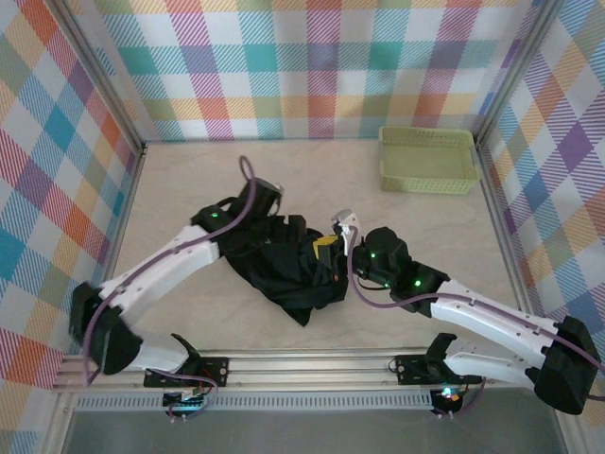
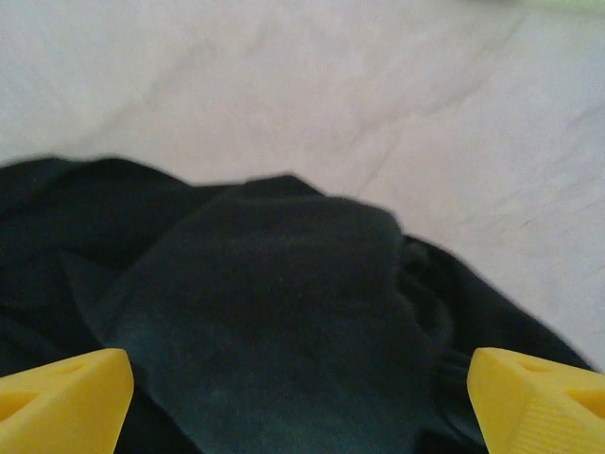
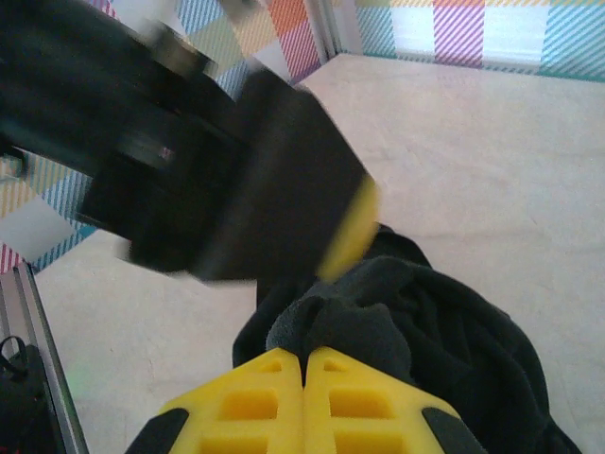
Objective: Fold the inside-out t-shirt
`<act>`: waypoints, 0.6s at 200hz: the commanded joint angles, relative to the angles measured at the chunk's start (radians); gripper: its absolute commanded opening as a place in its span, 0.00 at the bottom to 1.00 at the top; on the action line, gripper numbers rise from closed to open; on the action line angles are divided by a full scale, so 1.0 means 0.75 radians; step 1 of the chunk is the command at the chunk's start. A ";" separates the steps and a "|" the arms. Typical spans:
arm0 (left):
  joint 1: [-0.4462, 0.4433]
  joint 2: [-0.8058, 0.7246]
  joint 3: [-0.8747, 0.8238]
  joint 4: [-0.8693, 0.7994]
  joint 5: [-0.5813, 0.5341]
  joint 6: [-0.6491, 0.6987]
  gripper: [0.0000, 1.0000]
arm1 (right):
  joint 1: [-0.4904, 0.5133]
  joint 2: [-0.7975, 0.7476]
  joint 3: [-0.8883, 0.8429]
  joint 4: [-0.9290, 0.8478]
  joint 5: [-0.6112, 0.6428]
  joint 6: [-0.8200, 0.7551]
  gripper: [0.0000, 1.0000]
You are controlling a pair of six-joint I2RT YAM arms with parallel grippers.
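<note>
The inside-out t-shirt (image 1: 284,270) lies as a crumpled black heap in the middle of the table. My left gripper (image 1: 272,203) hangs over the heap's far edge. In the left wrist view its yellow fingertips (image 2: 66,397) stand wide apart at the bottom corners, open, with the t-shirt (image 2: 274,303) below them and nothing between them. My right gripper (image 1: 326,248) is at the heap's right side. Its yellow jaws (image 3: 304,355) are shut on a raised fold of the black fabric (image 3: 350,326). The left gripper's blurred dark body (image 3: 217,180) hangs just above that fold.
A pale green plastic basket (image 1: 427,159) stands at the back right of the table. Checked walls close in the left, back and right sides. Bare tabletop (image 1: 189,170) surrounds the heap. A metal rail (image 1: 312,364) runs along the near edge.
</note>
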State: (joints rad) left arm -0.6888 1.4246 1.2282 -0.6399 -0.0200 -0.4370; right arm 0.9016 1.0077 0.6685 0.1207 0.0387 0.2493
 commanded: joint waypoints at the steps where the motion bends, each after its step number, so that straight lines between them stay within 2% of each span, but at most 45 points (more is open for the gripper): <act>1: -0.016 0.105 -0.032 0.058 0.078 -0.006 0.89 | -0.006 -0.066 -0.053 0.044 -0.035 -0.005 0.00; 18: -0.016 0.215 -0.028 0.085 0.077 -0.016 0.80 | -0.006 -0.093 -0.097 0.018 -0.026 0.010 0.00; 28: -0.015 0.274 -0.021 0.082 0.068 -0.016 0.70 | -0.006 -0.109 -0.120 -0.009 0.000 0.029 0.00; 54: 0.004 0.294 -0.040 0.066 -0.032 -0.040 0.31 | -0.009 -0.175 -0.149 -0.168 0.234 0.104 0.00; 76: 0.111 0.184 -0.047 0.064 -0.043 -0.068 0.02 | -0.084 -0.225 -0.127 -0.307 0.347 0.141 0.00; 98: 0.292 0.022 -0.009 0.059 0.017 -0.084 0.00 | -0.208 -0.256 -0.065 -0.322 0.260 0.123 0.00; 120: 0.455 -0.173 0.082 0.060 0.109 -0.096 0.00 | -0.265 -0.247 0.066 -0.322 0.213 0.040 0.00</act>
State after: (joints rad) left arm -0.4603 1.4738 1.1999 -0.5987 0.0124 -0.4862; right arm 0.7368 0.8330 0.5930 -0.1097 0.2089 0.3229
